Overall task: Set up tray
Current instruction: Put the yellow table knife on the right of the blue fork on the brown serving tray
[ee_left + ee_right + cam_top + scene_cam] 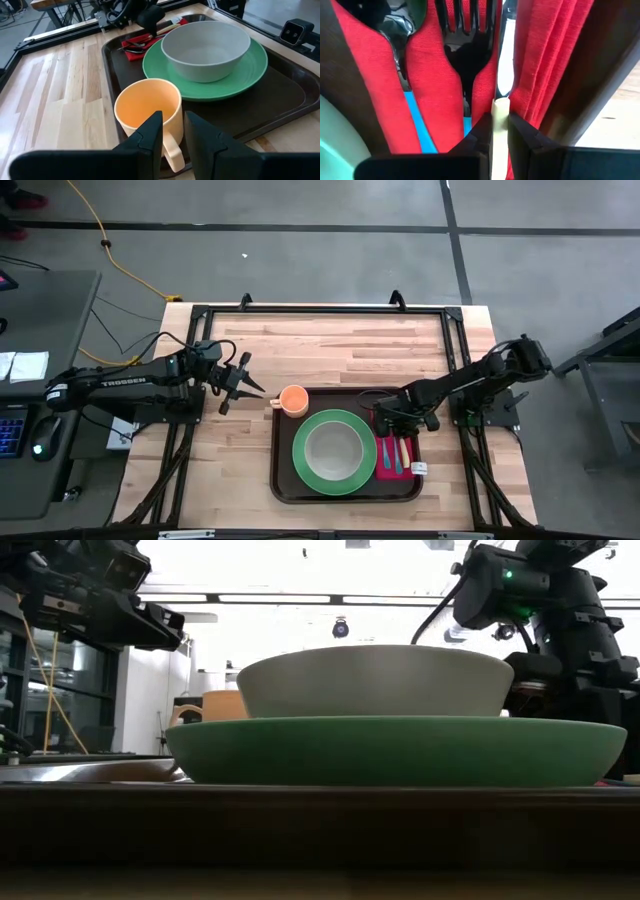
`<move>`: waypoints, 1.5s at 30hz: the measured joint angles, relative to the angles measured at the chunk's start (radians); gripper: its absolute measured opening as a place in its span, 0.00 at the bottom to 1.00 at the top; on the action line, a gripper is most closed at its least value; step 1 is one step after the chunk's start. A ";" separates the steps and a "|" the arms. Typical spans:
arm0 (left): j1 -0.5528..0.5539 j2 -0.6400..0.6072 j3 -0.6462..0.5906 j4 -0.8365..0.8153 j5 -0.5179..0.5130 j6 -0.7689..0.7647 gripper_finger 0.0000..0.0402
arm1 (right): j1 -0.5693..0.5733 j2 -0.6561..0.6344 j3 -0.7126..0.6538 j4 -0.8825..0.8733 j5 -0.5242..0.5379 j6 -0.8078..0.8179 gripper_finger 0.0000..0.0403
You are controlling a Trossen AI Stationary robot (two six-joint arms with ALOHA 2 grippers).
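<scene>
The right gripper [402, 430], over the red napkin [388, 458] on the tray [285, 480], pinches a cream-handled knife [500, 125]. Beside the napkin, a grey bowl [334, 448] sits on a green plate [305, 465]. The left gripper [243, 383], slightly parted and empty, hovers off the tray near the orange mug [292, 399].

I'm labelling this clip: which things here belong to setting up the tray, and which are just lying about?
Belongs to the job:
tray
green plate
grey bowl
orange cup
red napkin
cutlery, held by right gripper

Lying about:
yellow cable
keyboard and mouse
</scene>
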 joint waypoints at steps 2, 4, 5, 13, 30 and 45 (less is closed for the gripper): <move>0.000 0.000 0.000 0.000 0.001 0.000 0.28 | 0.000 0.000 0.000 -0.001 0.001 0.011 0.05; 0.000 0.000 0.000 0.000 0.001 0.000 0.28 | 0.000 0.000 0.000 -0.002 0.002 0.026 0.05; 0.000 0.000 0.000 0.000 0.002 0.000 0.28 | 0.000 0.000 0.000 -0.003 0.002 0.032 0.05; 0.000 0.000 0.000 0.000 0.005 0.000 0.28 | 0.000 0.000 0.000 -0.006 0.003 0.076 0.05; 0.000 0.000 0.000 0.000 0.005 0.000 0.28 | 0.000 -0.011 0.000 0.006 -0.011 0.073 0.05; 0.000 0.000 0.000 0.000 0.005 0.000 0.28 | 0.000 -0.013 0.001 -0.009 -0.024 0.078 0.17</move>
